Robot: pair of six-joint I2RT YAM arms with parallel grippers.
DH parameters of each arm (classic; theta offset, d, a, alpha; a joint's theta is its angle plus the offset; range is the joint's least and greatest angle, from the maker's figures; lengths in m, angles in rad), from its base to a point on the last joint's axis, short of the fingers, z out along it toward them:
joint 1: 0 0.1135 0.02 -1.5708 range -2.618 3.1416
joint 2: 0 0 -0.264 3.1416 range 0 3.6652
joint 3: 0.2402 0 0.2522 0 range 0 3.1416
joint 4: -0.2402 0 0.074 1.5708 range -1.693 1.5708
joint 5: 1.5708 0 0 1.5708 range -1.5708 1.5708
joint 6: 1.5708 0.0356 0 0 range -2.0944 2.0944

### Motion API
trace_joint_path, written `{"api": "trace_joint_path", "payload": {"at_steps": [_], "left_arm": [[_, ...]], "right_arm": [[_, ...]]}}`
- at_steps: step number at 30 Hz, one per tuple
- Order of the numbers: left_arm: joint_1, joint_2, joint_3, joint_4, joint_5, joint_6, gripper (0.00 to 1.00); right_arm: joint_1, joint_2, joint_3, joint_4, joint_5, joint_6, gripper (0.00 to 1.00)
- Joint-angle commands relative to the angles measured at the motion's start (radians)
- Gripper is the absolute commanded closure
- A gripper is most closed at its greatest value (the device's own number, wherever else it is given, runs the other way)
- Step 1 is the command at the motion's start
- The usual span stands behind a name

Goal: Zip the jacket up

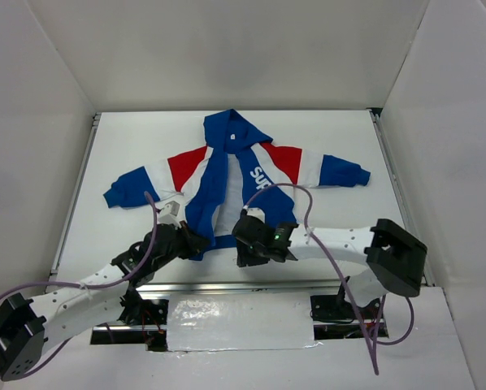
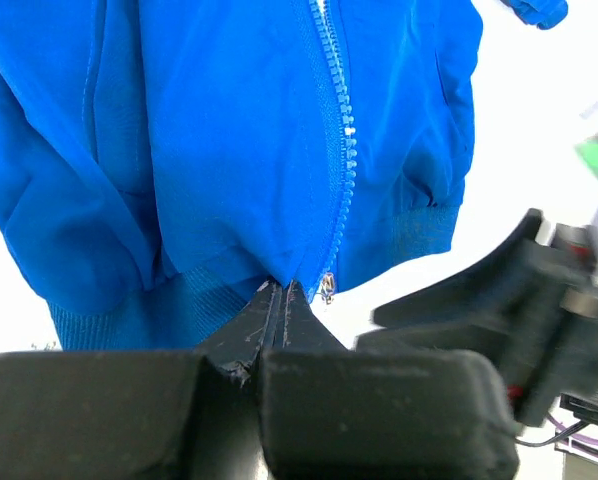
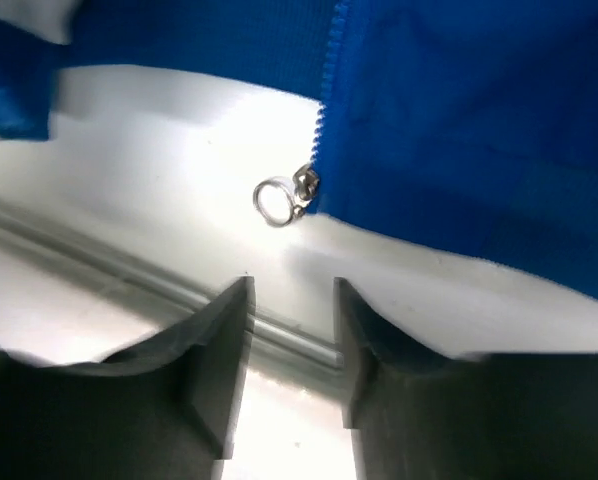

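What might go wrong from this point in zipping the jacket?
1. The right claw stands open short of the small pull ring; closing there may miss it or nudge it aside.
2. The left claw pinches only the edge of the hem of the jacket; it may slip when the zipper is pulled.

the left claw (image 2: pixel 278 296) and right claw (image 3: pixel 291 292) are black, on white arms (image 1: pixel 80 296) with black joints (image 1: pixel 397 256) and purple cables (image 1: pixel 308 203).
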Motion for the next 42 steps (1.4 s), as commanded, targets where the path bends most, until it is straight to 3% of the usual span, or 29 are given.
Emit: {"api": "trace_joint_path", "payload": {"at_steps": [1,2,5,11,30,42], "left_arm": [[0.007,-0.009,0.006,0.013,0.002,0.031,1.00],[0.007,-0.003,0.005,0.017,0.008,0.029,1.00],[0.009,0.009,0.008,0.030,0.014,0.026,1.00],[0.009,0.008,0.011,0.025,0.020,0.032,1.00],[0.010,0.011,0.002,0.030,0.033,0.054,1.00],[0.010,0.019,0.005,0.031,0.039,0.058,1.00]], "right_arm": [[-0.019,-0.094,-0.030,0.013,0.020,-0.147,0.45],[-0.027,-0.097,-0.033,0.015,0.017,-0.203,0.35],[-0.039,-0.042,0.002,-0.039,0.075,-0.265,0.34],[-0.042,0.073,0.078,-0.107,0.215,-0.317,0.36],[-0.036,0.050,0.097,-0.019,0.140,-0.483,0.40],[-0.029,0.096,0.112,0.005,0.150,-0.486,0.41]]}}
